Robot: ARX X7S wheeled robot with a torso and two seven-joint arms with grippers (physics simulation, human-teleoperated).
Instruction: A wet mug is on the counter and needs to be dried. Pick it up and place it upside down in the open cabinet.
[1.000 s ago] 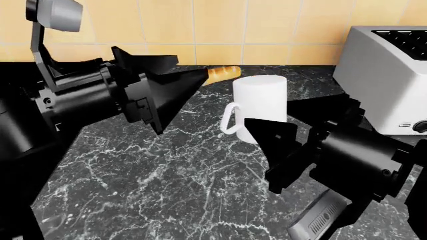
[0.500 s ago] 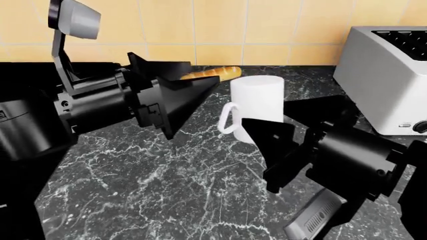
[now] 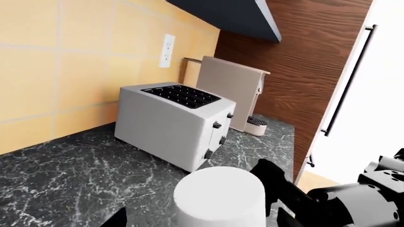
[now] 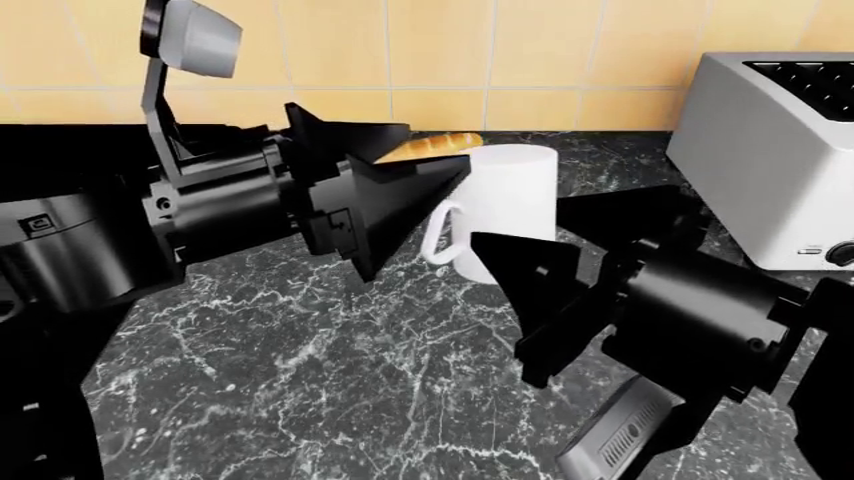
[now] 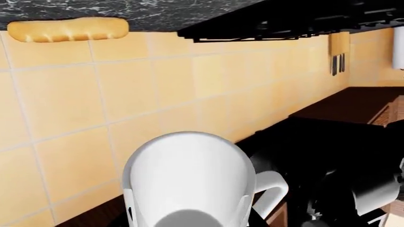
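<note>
Your plain white cylindrical mug (image 4: 505, 210) stands upright on the dark marble worktop (image 4: 334, 370), loop handle to the left, between both arms and well left of the boxy white toaster (image 4: 781, 150). Your right pincer (image 4: 587, 235) is gripping the mug's body. Your left pincer (image 4: 400, 170) is released, its tips just beside the mug's left side.

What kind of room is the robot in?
Most likely a kitchen: a boxy white two-slot toaster stands on a dark marble counter against yellow wall tiles, beside a plain white mug.
</note>
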